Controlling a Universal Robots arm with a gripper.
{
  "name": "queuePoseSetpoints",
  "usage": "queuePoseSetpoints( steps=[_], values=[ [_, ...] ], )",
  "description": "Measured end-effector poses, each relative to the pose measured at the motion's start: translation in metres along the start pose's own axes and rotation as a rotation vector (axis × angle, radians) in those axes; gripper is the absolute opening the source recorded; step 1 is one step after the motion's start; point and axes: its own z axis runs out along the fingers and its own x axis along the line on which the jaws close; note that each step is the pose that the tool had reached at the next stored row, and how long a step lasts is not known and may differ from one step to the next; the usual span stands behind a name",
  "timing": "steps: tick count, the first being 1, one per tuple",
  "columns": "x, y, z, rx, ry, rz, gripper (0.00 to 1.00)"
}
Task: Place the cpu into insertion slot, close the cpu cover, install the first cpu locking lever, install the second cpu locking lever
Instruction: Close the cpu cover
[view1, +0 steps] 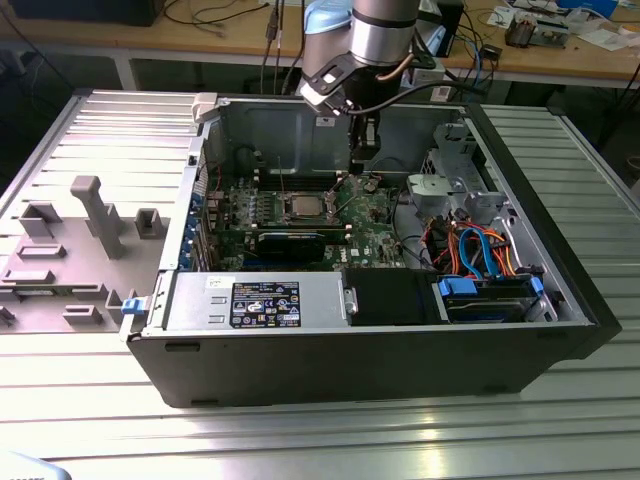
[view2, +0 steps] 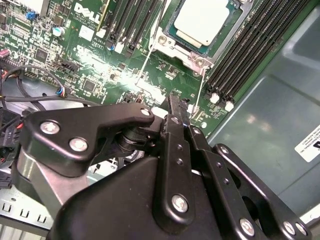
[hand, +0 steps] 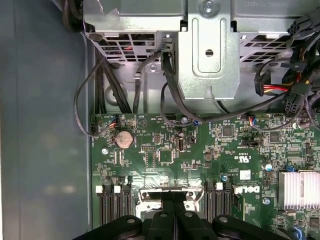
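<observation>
The cpu (view1: 303, 206) (view2: 202, 21), a flat silver-grey square, lies in the insertion slot (hand: 167, 196) on the green board. The silver cpu cover (view2: 176, 42) frames the chip and appears to lie down over it. Two thin wire levers (view2: 144, 62) (view2: 202, 87) run out from the socket's corners across the board. My gripper (view1: 362, 155) (view2: 172, 102) (hand: 173, 200) hangs just above the board, beside the socket on the exterior view's right and slightly further back. Its black fingers are shut together with nothing seen between them.
Long memory slots (view2: 240, 55) flank the socket. A black card (view1: 290, 243) lies in front of it. A metal drive cage (hand: 207, 55) with bundled cables (view1: 470, 250) stands at the exterior view's right, inside the case walls (view1: 330, 350). Grey fixtures (view1: 90, 220) sit outside on the left.
</observation>
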Motion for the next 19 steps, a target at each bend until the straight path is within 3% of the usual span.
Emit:
queuePoseSetpoints(
  steps=[19],
  values=[
    [0.0000,0.0053,0.0002,0.0001,0.0000,0.000,0.11]
  ],
)
